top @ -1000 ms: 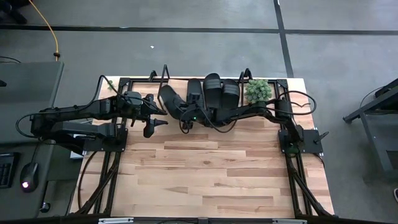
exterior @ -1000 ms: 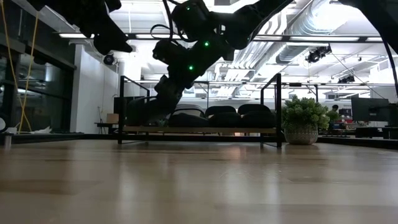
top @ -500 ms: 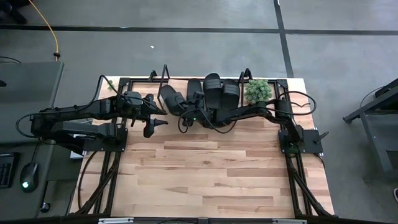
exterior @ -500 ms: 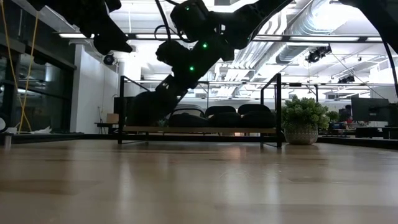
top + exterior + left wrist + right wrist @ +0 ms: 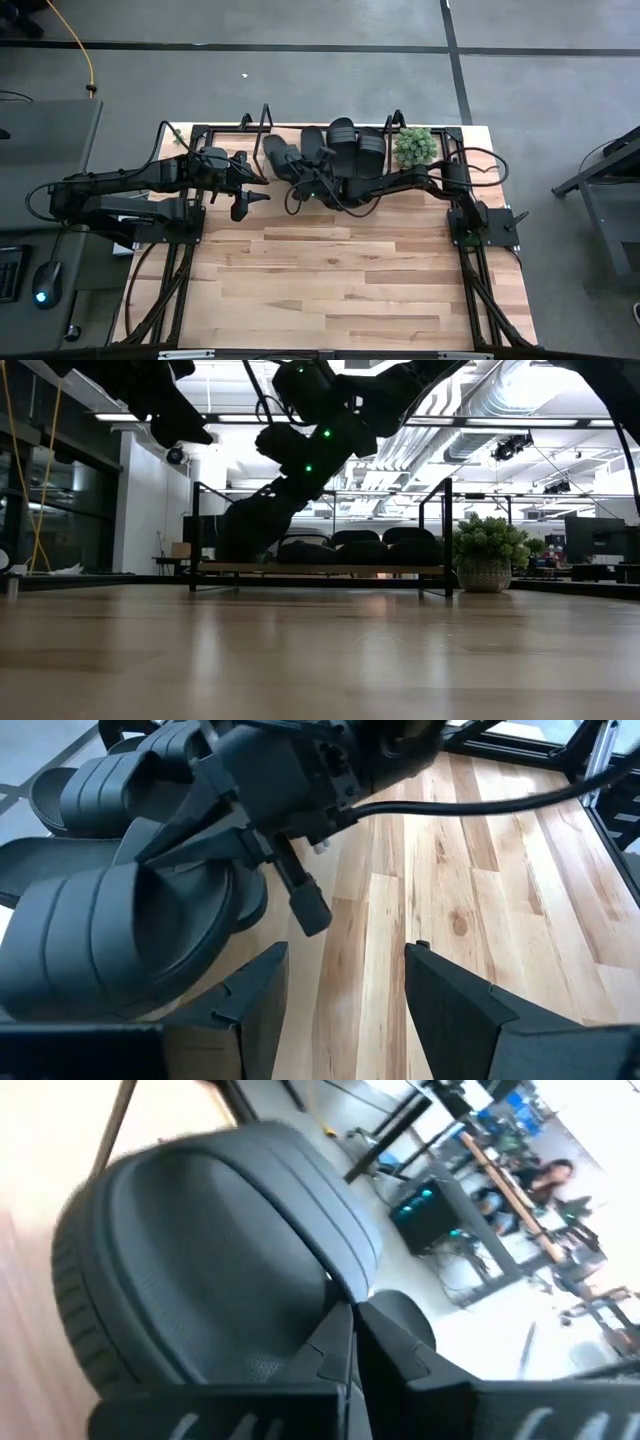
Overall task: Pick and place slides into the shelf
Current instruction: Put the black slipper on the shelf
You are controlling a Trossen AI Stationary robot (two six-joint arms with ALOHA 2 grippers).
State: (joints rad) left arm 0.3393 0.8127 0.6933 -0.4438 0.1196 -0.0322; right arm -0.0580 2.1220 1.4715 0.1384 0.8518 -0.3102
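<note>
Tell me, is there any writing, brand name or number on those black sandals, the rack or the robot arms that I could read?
None can be read.
The slides show only plain ribbed straps, no logo.
The shelf bears no label.
The arms show small green lights, no lettering.
Far-off screens in the room behind are too blurred to read.

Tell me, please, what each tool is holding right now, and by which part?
The right tool is shut on the matte black slip-on slide, pinching its wide strap band. The left tool is open and holds nothing.
</note>
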